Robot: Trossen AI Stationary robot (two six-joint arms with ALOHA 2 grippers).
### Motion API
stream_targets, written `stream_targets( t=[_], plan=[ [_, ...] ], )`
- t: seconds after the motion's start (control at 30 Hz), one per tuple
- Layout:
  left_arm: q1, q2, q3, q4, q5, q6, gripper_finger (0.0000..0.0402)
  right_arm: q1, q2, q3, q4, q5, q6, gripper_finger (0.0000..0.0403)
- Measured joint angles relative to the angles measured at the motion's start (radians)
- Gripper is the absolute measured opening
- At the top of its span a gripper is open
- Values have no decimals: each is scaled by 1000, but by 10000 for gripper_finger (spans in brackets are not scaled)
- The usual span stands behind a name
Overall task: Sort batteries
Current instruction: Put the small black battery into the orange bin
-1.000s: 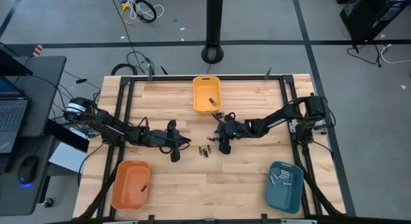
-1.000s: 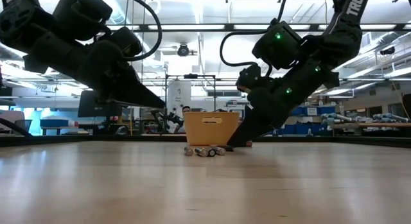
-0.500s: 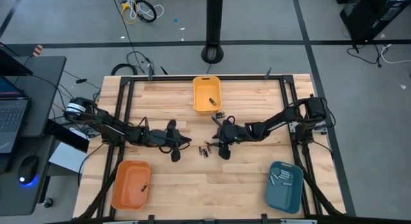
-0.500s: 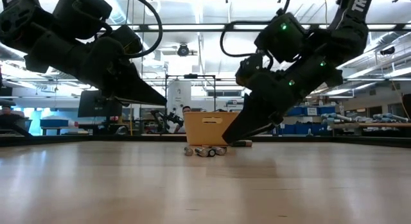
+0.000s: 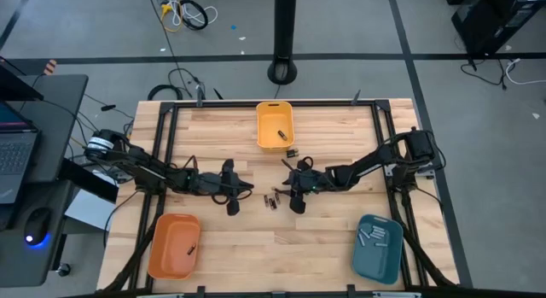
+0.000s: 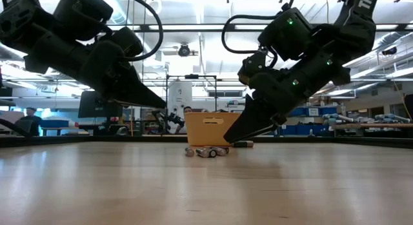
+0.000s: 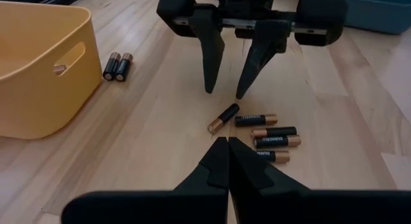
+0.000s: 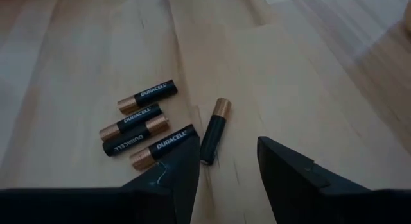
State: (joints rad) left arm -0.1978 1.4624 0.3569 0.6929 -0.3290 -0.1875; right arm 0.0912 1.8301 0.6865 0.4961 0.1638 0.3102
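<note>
Leftward we are shifting our open right tool (image 5: pixel 291 195) over the pale wooden worktop (image 5: pixel 324 238); small black copper-tipped batteries (image 8: pixel 149 125) are lying just before it.

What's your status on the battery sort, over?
Right tool open, poised over loose batteries mid-table. Left tool shut, empty, waiting beside them. Two more batteries near yellow bin. Nothing blocking.
</note>
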Motion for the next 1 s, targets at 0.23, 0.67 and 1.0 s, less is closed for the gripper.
stream_targets(
  t=[0.23,0.67,1.0],
  plan=[
    [0,0,0,-11,0,0,6,2,1,53,-81,3,1,166],
    [0,0,0,-27,0,2,6,16,35,87,-157,45,38,166],
    [0,0,0,-33,0,-1,6,26,35,87,-128,52,76,166]
  ],
)
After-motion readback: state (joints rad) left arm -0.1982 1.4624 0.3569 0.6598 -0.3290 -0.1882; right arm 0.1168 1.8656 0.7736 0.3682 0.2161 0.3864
